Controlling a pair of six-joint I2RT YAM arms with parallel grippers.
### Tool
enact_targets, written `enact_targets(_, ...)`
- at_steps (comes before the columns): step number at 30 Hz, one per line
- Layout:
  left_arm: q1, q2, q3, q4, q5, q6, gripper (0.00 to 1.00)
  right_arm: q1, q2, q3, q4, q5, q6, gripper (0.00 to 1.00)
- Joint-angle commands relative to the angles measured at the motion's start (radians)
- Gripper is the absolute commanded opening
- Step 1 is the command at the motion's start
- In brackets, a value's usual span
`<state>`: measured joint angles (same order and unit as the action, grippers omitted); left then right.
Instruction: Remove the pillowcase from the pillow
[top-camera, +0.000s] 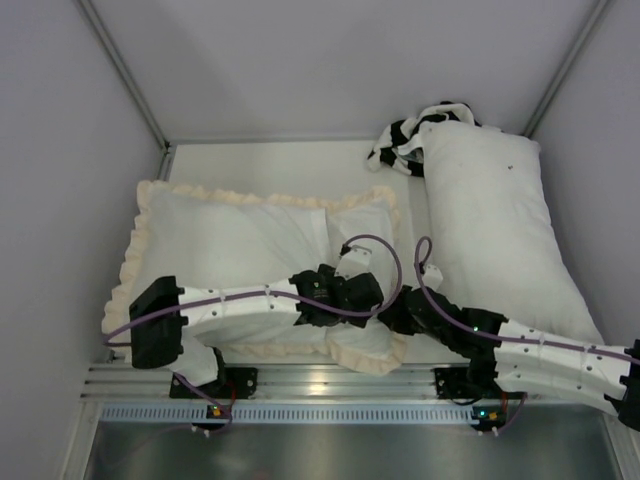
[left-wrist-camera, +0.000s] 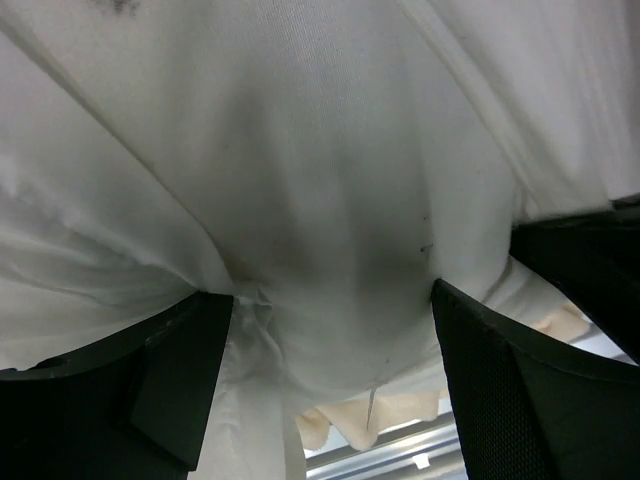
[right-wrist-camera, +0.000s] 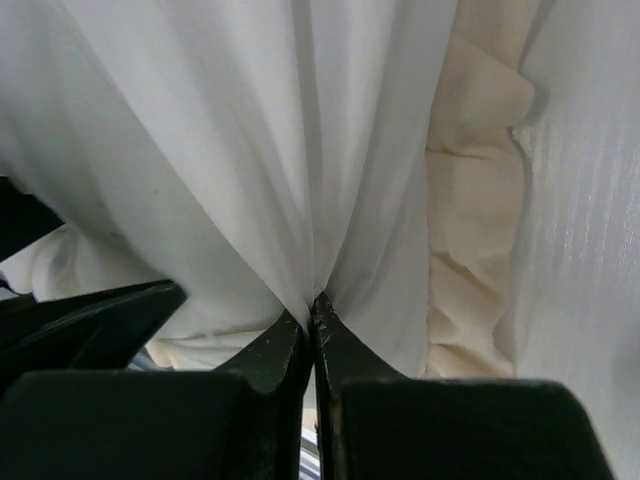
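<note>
The pillowcase lies cream-white face up at the left, its cream frill all round, plump with the pillow inside. My left gripper is at its near right corner. In the left wrist view its fingers are open around a thick white bulge with tiny dark specks, the pillow, with frill below. My right gripper is just to the right, shut on a pinch of white pillowcase fabric; its fingertips meet, frill beside them.
A longer plain white pillow with one dark dot lies along the right side. A black-and-white patterned cloth is bunched at the back. An aluminium rail runs along the near edge. Grey walls close in on the left, back and right.
</note>
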<state>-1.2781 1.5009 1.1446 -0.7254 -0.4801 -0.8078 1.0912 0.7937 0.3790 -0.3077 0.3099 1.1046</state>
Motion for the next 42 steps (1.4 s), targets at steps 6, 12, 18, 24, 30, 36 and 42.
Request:
enact_targets(6,-0.046,0.071,0.053,0.023,-0.072,-0.05,0.83,0.021,-0.085,-0.025,-0.094,-0.002,0.008,0.0)
enact_targets(12,-0.121,-0.045,0.083,-0.081,-0.247,-0.165,0.81,0.019,-0.073,-0.031,-0.096,-0.005,0.005,0.0)
enact_targets(18,-0.178,-0.099,0.167,-0.077,-0.224,-0.12,0.78,0.021,-0.067,-0.031,-0.096,0.005,0.003,0.0)
enact_targets(24,-0.227,-0.047,0.231,-0.051,-0.198,-0.059,0.75,0.021,-0.085,-0.038,-0.096,0.0,0.009,0.0)
enact_targets(30,-0.227,0.027,0.222,-0.019,-0.199,-0.047,0.75,0.021,-0.116,-0.043,-0.116,-0.005,0.02,0.0)
enact_targets(36,-0.169,0.09,0.182,-0.014,-0.235,-0.048,0.65,0.021,-0.163,-0.051,-0.148,-0.002,0.031,0.0)
enact_targets(42,-0.142,0.145,0.149,-0.012,-0.264,-0.045,0.84,0.021,-0.197,-0.057,-0.174,0.008,0.038,0.0)
